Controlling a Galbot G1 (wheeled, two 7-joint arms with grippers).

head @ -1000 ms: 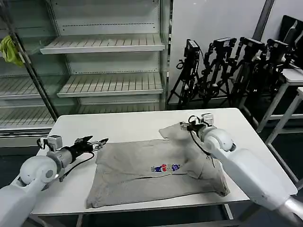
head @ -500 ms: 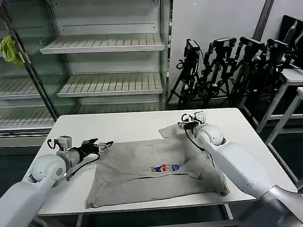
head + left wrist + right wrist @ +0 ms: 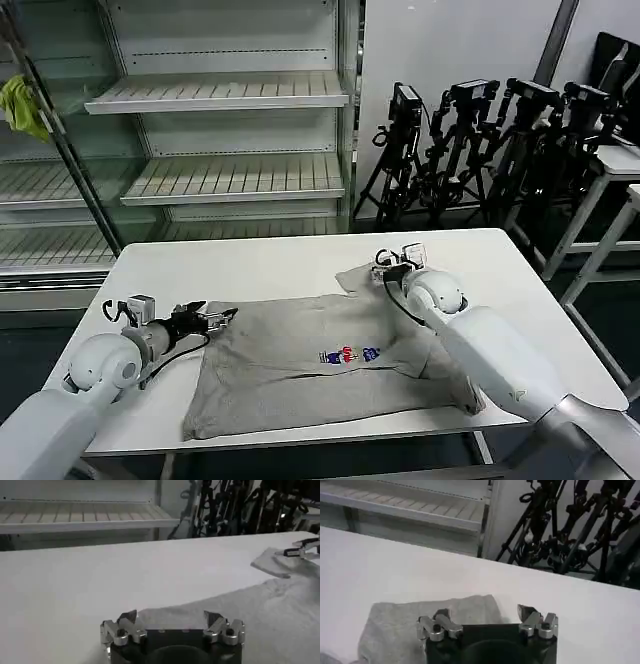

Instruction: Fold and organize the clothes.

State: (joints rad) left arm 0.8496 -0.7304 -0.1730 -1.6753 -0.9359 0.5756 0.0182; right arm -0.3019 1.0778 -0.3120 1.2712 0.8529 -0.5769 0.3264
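so t-shirt [image 3: 330,355] lies flat, collar toward right.

From my seat I see a white table [image 3: 250,270], empty metal shelves [image 3: 220,95] behind its far edge with a yellow-green rag [image 3: 22,105] hanging off their left side, and black tripods [image 3: 470,140] beyond the far right corner.

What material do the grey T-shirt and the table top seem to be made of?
The T-shirt looks like soft matte knit fabric, probably cotton: it lies limp with wrinkles and a heathered grey surface. The table top looks like a smooth, hard white board, perhaps laminate, with a faint sheen.
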